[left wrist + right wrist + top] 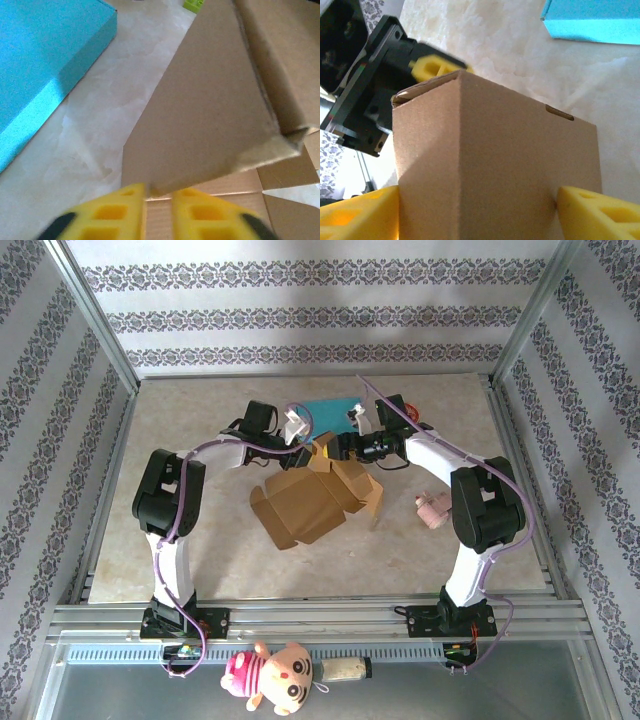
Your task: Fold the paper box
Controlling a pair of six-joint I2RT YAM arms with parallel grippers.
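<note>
Right fingers (600, 215) clamp the cardboard box (495, 170); left fingers (120, 212) straddle its flap (210, 125), grip unclear. Pinch firmly, fold inward.

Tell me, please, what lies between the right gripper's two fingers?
The paper box: its folded section spans the right gripper from finger to finger, in the right wrist view.

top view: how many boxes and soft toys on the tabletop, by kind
boxes: 2 (brown cardboard box, blue box)
soft toys: 1 (pink toy)
total: 3
</note>
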